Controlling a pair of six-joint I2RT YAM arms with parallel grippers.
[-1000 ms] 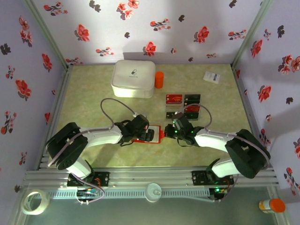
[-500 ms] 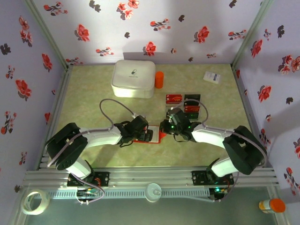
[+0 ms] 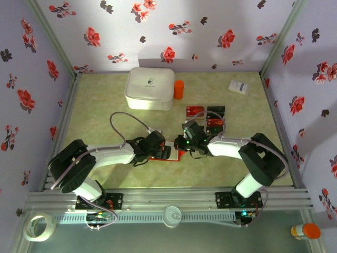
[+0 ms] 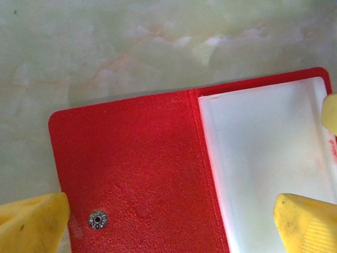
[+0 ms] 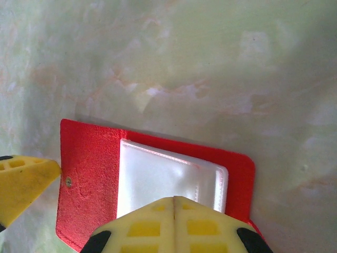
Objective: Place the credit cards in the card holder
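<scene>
The card holder (image 3: pixel 179 154) lies open on the table (image 3: pixel 100 105), its long axis running side to side between the two arms. The red snap flap points toward the left arm and the pale pocket toward the right arm. The left pincer (image 3: pixel 159 152) stands with its yellow fingertips (image 4: pixel 31 221) wide apart, one at the flap's outer edge and the other over the pale pocket, without squeezing. The right pincer (image 5: pixel 174 211) has its fingertips pressed together, with no card showing between them. It hangs just over the right end of the pale pocket. The loose cards (image 3: pixel 195 110) lie on the far side of the holder and off to its right. They are well apart from the left pincer and on the right arm's side, so the right arm is clearly the nearer one to fetch them. A card would probably have to be brought across to the holder's pocket half. Compared with a second ago, the right arm has swung away from the cards and in toward the holder. The left arm and the holder have kept their place.
</scene>
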